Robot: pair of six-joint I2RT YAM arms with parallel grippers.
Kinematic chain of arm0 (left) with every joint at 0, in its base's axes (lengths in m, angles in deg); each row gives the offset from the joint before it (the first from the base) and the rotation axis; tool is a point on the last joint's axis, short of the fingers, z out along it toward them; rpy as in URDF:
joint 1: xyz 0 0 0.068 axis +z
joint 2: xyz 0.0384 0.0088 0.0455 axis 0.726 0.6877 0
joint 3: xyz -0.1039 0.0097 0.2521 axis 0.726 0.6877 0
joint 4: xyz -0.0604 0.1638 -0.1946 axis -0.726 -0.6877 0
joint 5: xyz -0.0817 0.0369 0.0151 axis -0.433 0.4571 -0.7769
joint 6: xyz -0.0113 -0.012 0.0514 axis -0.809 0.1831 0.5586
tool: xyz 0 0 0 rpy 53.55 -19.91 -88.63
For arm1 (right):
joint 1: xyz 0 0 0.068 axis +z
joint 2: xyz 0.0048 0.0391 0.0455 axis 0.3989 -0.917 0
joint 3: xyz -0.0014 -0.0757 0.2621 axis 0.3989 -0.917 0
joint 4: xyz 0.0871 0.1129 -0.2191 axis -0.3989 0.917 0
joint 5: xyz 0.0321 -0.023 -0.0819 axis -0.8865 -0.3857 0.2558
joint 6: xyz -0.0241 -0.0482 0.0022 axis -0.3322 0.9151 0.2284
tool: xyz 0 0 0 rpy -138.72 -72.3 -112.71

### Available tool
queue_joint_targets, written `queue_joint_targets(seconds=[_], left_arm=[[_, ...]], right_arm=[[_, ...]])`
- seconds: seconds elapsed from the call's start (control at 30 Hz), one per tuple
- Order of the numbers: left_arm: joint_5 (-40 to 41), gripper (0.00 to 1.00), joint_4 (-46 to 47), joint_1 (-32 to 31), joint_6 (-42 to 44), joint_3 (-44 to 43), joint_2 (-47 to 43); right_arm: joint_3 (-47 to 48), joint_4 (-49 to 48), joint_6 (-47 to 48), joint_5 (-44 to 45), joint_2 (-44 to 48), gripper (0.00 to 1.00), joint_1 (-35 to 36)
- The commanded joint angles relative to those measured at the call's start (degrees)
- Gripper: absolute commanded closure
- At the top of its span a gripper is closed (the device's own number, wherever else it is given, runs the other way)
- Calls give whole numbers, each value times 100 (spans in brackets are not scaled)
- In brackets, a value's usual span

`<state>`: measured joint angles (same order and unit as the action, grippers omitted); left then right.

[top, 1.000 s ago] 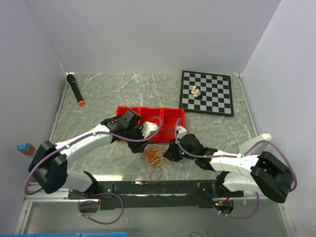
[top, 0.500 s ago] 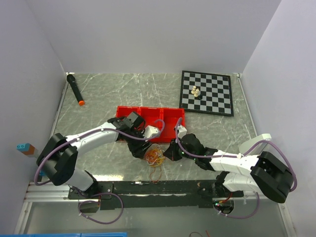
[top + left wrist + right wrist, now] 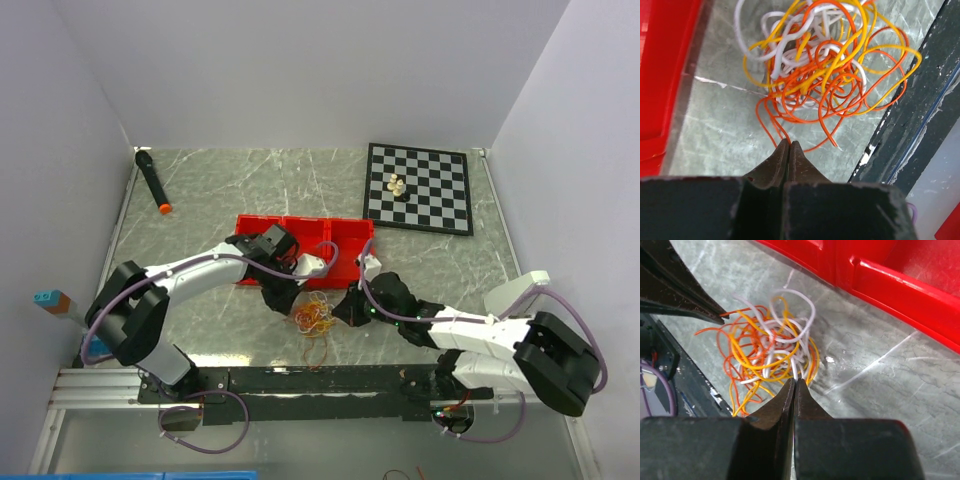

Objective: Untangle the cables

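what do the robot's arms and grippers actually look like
The left arm and right arm share white links, bulky black joints and a thick purple cable looped alongside. Each ends in a blocky black body with dark, tapered, pointed fingers.

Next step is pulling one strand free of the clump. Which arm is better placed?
Left, probably. The left pincer is shut on an orange cable at the clump's loose edge. The right pincer is shut on a white cable running into the dense knot, so it is better as an anchor.
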<state>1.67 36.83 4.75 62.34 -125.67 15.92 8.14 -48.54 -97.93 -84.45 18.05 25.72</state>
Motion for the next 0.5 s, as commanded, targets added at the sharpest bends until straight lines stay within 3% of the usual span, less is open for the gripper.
queue_joint_targets(seconds=[0.0, 0.47], left_arm=[[171, 99, -324, 110, 128, -447, -537], [375, 99, -2011, 1402, 1156, -1625, -1786]], right_arm=[[-7, 215, 33, 188, 550, 100, -28], [256, 2323, 95, 715, 3028, 100, 7]])
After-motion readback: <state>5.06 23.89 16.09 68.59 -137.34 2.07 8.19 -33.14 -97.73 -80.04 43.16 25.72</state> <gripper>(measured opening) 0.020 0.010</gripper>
